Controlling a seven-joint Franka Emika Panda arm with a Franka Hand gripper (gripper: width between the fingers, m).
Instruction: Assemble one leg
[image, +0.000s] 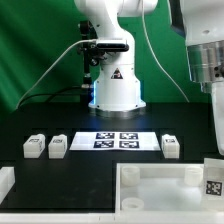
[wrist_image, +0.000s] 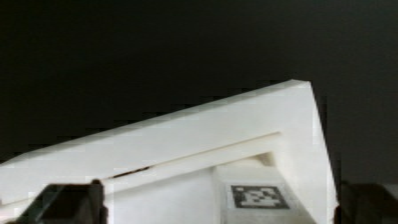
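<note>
A leg (image: 213, 178) with a square tag stands at the large white tabletop panel's (image: 150, 188) corner on the exterior view's right. My gripper (image: 214, 155) hangs just above it, mostly cut off by the frame edge. In the wrist view the gripper (wrist_image: 222, 205) is open. Its dark fingers (wrist_image: 71, 205) stand wide apart on either side of the tagged leg (wrist_image: 262, 195), and neither touches it. The panel's corner (wrist_image: 214, 140) fills the view behind. Three more legs lie on the black table: two (image: 34, 146) (image: 58, 147) on the exterior view's left and one (image: 171, 146) on its right.
The marker board (image: 117, 140) lies flat in the middle of the table, in front of the robot's white base (image: 115, 90). Another white part (image: 5, 182) shows at the exterior view's lower left edge. A green curtain hangs behind.
</note>
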